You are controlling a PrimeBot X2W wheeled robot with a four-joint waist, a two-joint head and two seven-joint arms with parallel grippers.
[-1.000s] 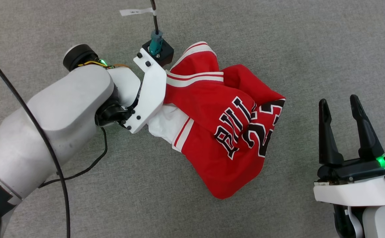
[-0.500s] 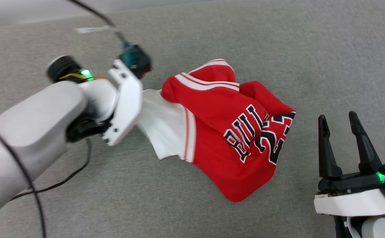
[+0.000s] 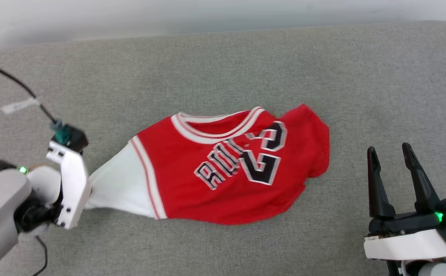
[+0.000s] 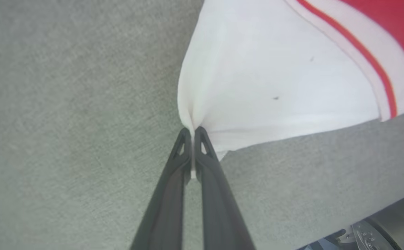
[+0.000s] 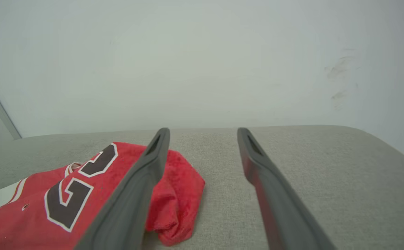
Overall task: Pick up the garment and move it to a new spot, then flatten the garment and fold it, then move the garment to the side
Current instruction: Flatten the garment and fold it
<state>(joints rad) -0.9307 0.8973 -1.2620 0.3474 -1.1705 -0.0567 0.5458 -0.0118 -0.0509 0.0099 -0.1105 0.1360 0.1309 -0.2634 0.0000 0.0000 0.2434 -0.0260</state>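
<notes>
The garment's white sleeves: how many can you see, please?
1: a sleeve at the garment's left end, pinched by the left gripper; another may be hidden in the bunched right end.

In the head view the white wrist plate [image 3: 71, 184] is hiding the fingers of the left gripper [image 4: 192, 131] where the garment [image 3: 223, 191] sleeve is meeting them. The black lettering [image 3: 217, 170] is sitting crumpled in a fold, partly unreadable, and in the right wrist view a right gripper [image 5: 202, 132] finger is covering some red cloth.
</notes>
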